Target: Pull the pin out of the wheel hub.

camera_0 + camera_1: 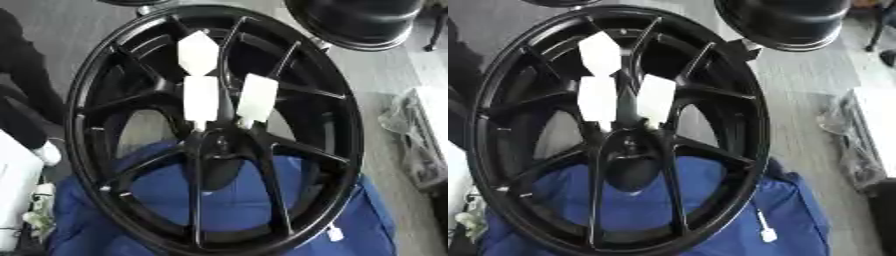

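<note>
Wheel hub (214,145) holds three white pins (200,97) above its centre; no robot hand shows, so its grasp cannot be told. Pull straight along the pin.

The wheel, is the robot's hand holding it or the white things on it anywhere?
No hand of the robot shows in either view, so nothing is seen being held. The black wheel lies on blue cloth, with white pieces at its spokes.
</note>
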Tool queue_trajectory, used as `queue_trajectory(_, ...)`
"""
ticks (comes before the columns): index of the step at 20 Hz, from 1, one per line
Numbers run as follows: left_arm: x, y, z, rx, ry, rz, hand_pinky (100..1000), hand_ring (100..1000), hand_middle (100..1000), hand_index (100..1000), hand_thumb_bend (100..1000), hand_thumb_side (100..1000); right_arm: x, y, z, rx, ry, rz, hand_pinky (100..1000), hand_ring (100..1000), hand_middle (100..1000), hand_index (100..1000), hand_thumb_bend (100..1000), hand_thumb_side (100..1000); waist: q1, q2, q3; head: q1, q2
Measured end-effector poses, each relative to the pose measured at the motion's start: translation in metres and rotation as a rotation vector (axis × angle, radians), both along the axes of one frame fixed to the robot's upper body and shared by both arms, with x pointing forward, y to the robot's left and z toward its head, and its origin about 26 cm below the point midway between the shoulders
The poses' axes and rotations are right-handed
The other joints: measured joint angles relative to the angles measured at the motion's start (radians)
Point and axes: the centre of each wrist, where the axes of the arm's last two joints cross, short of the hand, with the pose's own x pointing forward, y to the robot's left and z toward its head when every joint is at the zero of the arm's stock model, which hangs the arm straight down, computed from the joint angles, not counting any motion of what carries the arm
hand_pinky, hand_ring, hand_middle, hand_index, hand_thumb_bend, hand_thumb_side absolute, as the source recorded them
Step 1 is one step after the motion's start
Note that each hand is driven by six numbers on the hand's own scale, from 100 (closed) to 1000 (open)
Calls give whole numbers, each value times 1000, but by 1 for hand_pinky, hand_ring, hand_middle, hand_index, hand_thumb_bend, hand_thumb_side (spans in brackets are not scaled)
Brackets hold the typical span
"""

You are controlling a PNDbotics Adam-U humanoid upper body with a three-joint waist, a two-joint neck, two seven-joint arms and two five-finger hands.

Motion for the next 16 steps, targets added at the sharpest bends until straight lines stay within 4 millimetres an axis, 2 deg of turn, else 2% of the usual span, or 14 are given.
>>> queue_trajectory(4, 1, -2, 0, 1, 2, -10, 740, 795, 754, 703, 246, 840, 15, 37, 16, 117, -127, 94, 798, 700, 686, 772, 484, 365, 1, 0, 17, -8, -1)
queue_trajectory(8, 2, -4, 0, -6, 1, -15, 740, 794, 754, 703, 245, 840, 28, 70, 26, 202, -186, 168, 795, 694, 682, 770, 462, 364, 1, 0, 28, -15, -1)
queue_trajectory(12, 2, -5, -1, -8, 3, -21, 740, 793, 754, 704, 248, 837, 38, 93, 24, 299, -199, 202, 802, 694, 686, 773, 440, 372, 1, 0, 33, -15, -2)
queue_trajectory(16, 2, -6, -1, -12, 1, -21, 740, 793, 754, 704, 248, 835, 46, 110, 9, 411, -216, 206, 801, 692, 685, 773, 444, 372, 1, 0, 35, -15, -3)
